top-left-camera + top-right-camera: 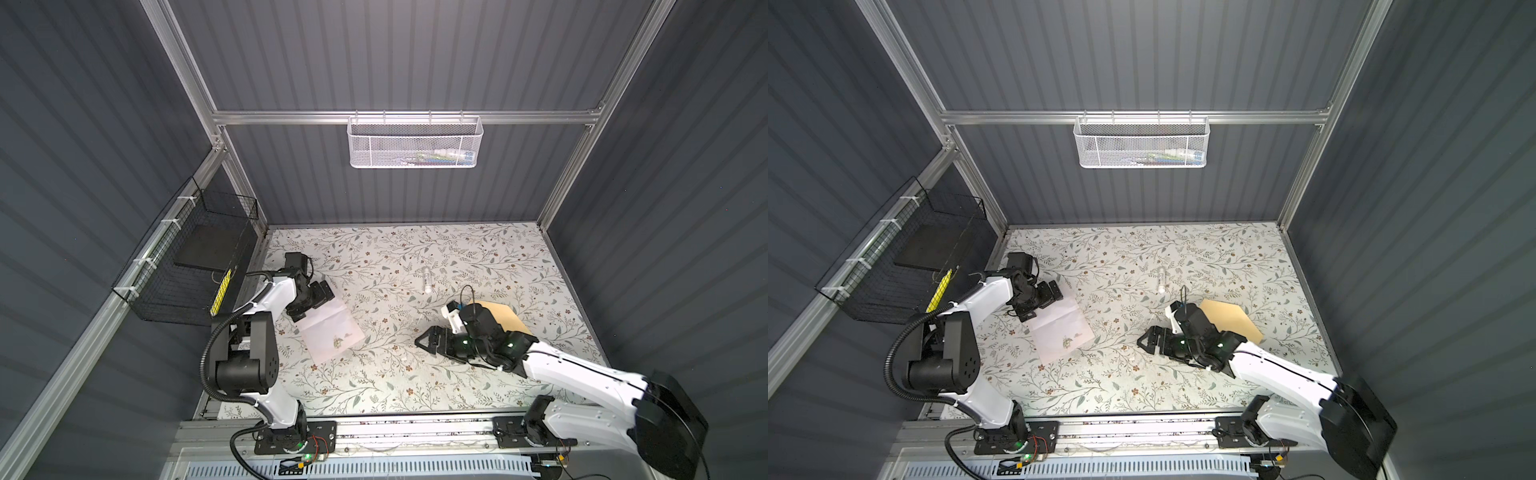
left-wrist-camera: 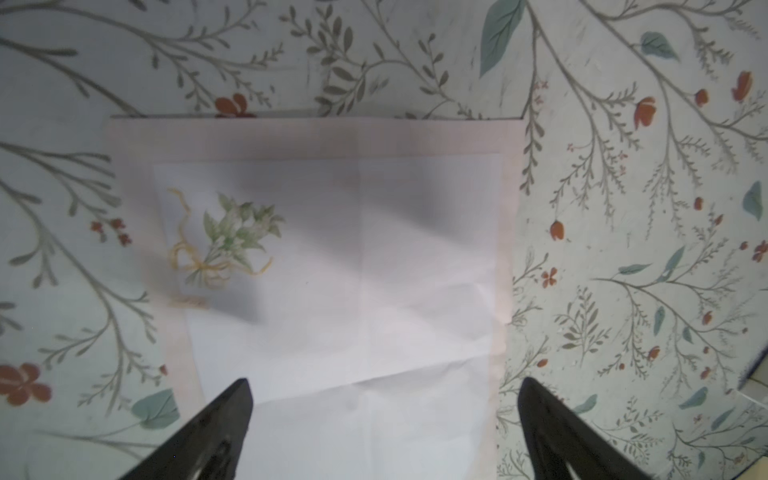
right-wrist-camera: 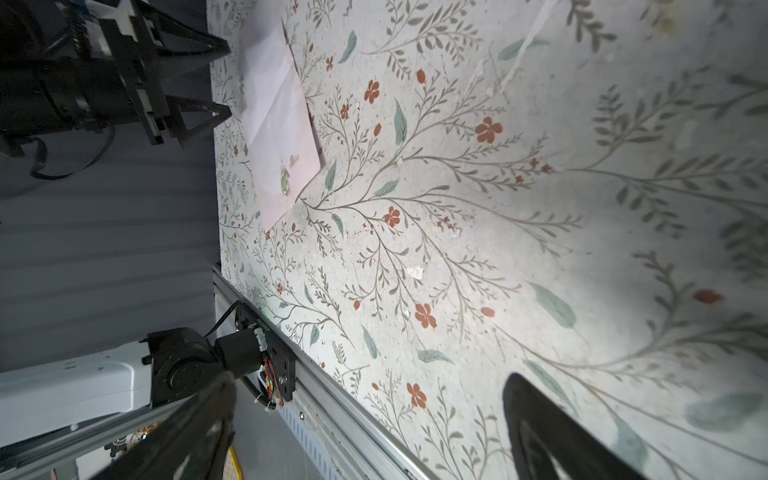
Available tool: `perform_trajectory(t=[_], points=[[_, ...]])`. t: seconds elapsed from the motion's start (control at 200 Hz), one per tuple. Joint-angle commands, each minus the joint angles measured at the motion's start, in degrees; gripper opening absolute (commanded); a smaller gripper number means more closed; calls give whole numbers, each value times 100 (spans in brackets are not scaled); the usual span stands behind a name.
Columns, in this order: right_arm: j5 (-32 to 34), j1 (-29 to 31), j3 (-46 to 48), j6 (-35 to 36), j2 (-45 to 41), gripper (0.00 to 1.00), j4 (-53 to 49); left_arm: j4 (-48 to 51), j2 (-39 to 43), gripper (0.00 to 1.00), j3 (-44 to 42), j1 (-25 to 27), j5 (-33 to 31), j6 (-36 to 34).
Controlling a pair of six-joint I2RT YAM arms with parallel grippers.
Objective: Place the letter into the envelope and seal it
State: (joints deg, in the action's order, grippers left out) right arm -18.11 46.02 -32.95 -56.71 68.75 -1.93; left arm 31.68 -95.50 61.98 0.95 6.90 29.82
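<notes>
The letter (image 1: 332, 328) (image 1: 1064, 328) is a white sheet with a small bouquet print, lying flat on the left of the floral table. My left gripper (image 1: 308, 308) (image 1: 1038, 308) hangs open over its far end. In the left wrist view the letter (image 2: 332, 270) lies between the spread fingers of the left gripper (image 2: 385, 382), and nothing is held. The tan envelope (image 1: 505, 311) (image 1: 1229, 318) lies on the right, partly hidden under my right arm. My right gripper (image 1: 430, 340) (image 1: 1150, 338) (image 3: 370, 380) is open and empty over bare table, pointing left towards the letter (image 3: 278, 124).
A small white tube (image 1: 427, 279) (image 1: 1160, 279) lies behind the right gripper. A white mesh basket (image 1: 413, 141) hangs on the back rail, and a black wire basket (image 1: 199, 266) on the left wall. The aluminium rail (image 1: 415, 428) borders the front edge.
</notes>
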Motion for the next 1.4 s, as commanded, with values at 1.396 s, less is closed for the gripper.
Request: perform_trajectory(t=[1.396], points=[[1409, -110, 2158, -1997, -1821, 99, 631, -2705, 966, 99, -991, 5150, -672, 5454]])
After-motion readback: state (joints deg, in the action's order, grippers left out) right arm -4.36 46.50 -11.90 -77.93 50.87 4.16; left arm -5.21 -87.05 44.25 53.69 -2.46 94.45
